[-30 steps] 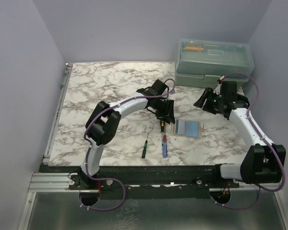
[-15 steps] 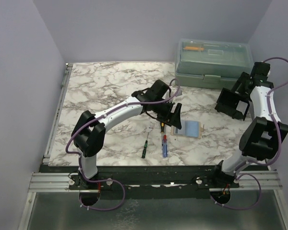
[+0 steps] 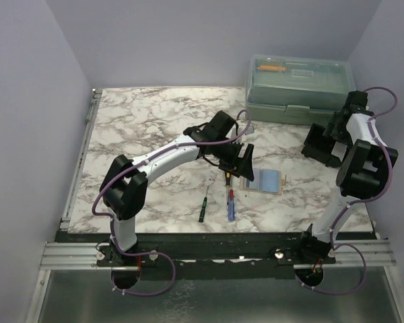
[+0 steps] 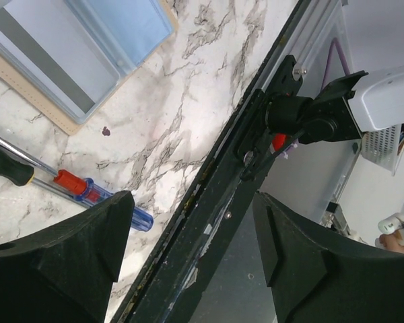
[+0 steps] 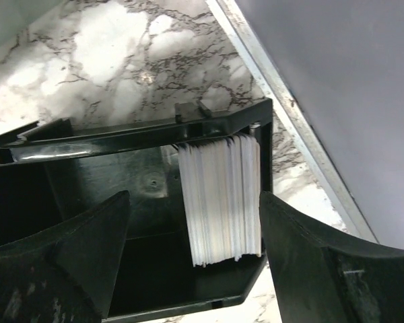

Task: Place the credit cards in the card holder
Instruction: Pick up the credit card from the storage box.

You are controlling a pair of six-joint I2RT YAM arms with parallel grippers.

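We hold the right tool [image 5: 195, 259] open above the tray [image 5: 114, 178] at the right edge of the counter [image 3: 141, 128], seemingly lined up to pick from its stacked cards [image 5: 222, 198], while the left tool [image 4: 188, 252], open and empty, hovers just beside the unfolded holder [image 3: 264, 182] mid-counter, likely to steady it.

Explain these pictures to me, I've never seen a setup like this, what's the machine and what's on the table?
These are two robot arms bolted to a marble-patterned table. One picture looks down from above; the other two come from cameras on the wrists. The left claw hangs open and empty near a tan card holder with bluish plastic sleeves in it, beside three screwdrivers. The right claw, also open, hovers over a black tray holding a stack of white cards. A green toolbox sits at the back.
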